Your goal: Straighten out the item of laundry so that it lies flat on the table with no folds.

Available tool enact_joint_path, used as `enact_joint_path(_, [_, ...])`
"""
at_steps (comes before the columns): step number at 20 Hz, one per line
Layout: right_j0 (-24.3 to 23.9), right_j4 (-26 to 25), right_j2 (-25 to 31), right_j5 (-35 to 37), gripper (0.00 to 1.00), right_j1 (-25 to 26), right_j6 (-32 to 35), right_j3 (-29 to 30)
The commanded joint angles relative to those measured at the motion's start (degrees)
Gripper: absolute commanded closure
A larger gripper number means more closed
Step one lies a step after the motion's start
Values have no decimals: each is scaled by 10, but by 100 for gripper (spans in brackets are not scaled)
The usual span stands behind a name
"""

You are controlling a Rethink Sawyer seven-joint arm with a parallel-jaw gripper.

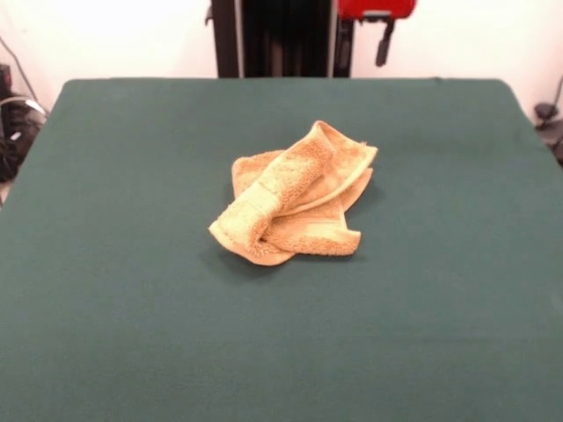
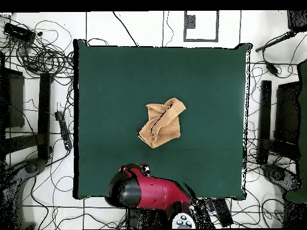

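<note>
The golden-orange towel (image 1: 295, 195) lies crumpled near the middle of the dark green table (image 1: 132, 290). It is folded over itself in several layers, with a thick roll running from its front left to its back right. In the overhead view the towel (image 2: 161, 123) is a bunched lump at the centre of the table (image 2: 108, 78). My gripper (image 1: 383, 42) is drawn back at the table's far edge, high and well away from the towel. Only a dark part of it shows under the red arm. In the overhead view the arm (image 2: 150, 190) sits folded over the table's near edge.
The robot's black pedestal (image 1: 281, 40) stands behind the table's far edge. Cables and stands (image 2: 42, 90) lie on the floor around the table. Green cloth surrounds the towel on all sides.
</note>
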Motion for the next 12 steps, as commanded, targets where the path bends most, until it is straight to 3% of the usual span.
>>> enact_joint_path(1, [-12,-1,75,-56,0,54,99,4])
enact_joint_path(12, [-12,-3,83,-90,0,79,109,12])
